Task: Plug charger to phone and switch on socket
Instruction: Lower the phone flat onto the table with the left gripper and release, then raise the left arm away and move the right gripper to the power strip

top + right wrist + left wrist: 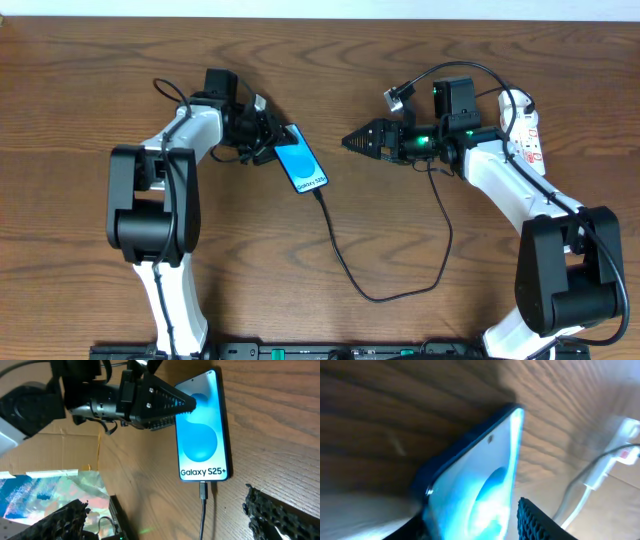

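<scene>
The phone (303, 167) lies on the wooden table with its blue screen lit; the right wrist view shows its "Galaxy S25+" text (202, 435). My left gripper (266, 134) is opening at the phone's top end, and the screen fills the left wrist view (480, 495). The charger's black plug tip (202, 491) sits in the phone's bottom port. Its thin black cable (380, 296) loops across the table toward my right arm. My right gripper (349, 141) is open and empty, just right of the phone. The white socket (529, 128) lies at the far right behind my right arm.
A black rail (320, 351) runs along the table's front edge. Cardboard and colourful clutter (50, 485) show beyond the table edge in the right wrist view. The cable loop lies between the two arms.
</scene>
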### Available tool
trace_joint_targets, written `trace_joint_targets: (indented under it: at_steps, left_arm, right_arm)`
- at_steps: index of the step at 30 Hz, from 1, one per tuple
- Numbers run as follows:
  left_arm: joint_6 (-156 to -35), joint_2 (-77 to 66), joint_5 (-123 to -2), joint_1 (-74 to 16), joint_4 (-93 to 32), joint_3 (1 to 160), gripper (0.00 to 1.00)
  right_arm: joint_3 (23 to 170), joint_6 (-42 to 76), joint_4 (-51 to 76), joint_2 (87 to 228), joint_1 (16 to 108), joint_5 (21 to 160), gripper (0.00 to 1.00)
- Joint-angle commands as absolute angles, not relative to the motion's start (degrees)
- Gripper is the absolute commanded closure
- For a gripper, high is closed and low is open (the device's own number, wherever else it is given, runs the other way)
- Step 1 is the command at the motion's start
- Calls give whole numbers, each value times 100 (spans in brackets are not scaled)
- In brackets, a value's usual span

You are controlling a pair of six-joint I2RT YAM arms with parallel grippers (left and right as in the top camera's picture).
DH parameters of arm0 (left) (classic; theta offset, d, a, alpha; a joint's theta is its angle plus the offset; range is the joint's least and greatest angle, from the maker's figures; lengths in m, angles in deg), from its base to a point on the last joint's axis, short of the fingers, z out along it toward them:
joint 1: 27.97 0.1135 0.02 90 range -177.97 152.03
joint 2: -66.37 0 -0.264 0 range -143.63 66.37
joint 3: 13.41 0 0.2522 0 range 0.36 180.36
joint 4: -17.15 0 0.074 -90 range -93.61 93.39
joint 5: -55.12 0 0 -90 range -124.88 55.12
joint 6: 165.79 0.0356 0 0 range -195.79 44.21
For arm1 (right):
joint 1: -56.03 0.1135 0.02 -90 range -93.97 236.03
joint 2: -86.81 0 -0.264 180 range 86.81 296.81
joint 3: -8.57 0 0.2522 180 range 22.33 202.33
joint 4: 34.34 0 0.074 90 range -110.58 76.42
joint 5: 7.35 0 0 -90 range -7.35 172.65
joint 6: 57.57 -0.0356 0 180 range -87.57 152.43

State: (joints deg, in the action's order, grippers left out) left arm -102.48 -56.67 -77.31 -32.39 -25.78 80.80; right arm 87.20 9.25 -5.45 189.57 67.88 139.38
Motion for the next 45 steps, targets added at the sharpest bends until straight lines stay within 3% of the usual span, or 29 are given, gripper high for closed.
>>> trace_joint_targets:
  at_steps: [1,7,15,20,27,33,39,41,42,44,45]
  left_arm:
    - [-10104,-5901,-5784,-3200,-2845,7934,51]
    - [-10104,-5901,-4918,-3200,-2985,7931,52]
    - [-9953,-5503,-3802,-3100,-3350,8231,51]
    - [-9805,-4635,-3806,-2964,-3737,8674,51]
    - [-9811,-2979,-3891,-2979,-3844,8779,51]
    - [-9811,-2240,-3889,-2981,-4128,8777,51]
    - [-9811,-2170,-3889,-2981,-4405,8775,50]
    - [-9811,-2170,-3889,-2981,-4491,8775,50]
    - [-9811,-2170,-3889,-2981,-4526,8775,50]
    - [-9809,-2170,-3889,-2981,-4571,8775,33]
    - [-9811,-2170,-3889,-2981,-4593,8771,30]
  right_arm:
    - [8779,1089,-532,19023,6769,13952,1]
    - [8779,1172,-433,19023,6769,13831,1]
    - [8781,1262,-95,18990,6769,13582,20]
    - [8870,1343,172,18728,6769,12999,19]
    - [9662,1911,1829,18262,6718,11458,20]
    - [10531,2114,2928,18053,6174,10892,39]
    - [10901,2269,3361,18024,5341,10673,89]
    - [10901,2267,3394,18024,4992,10675,99]
    - [10896,2269,3407,18026,4784,10673,99]
    - [10879,2269,3409,18026,4445,10673,99]
    - [10879,2267,3411,18031,4266,10673,99]
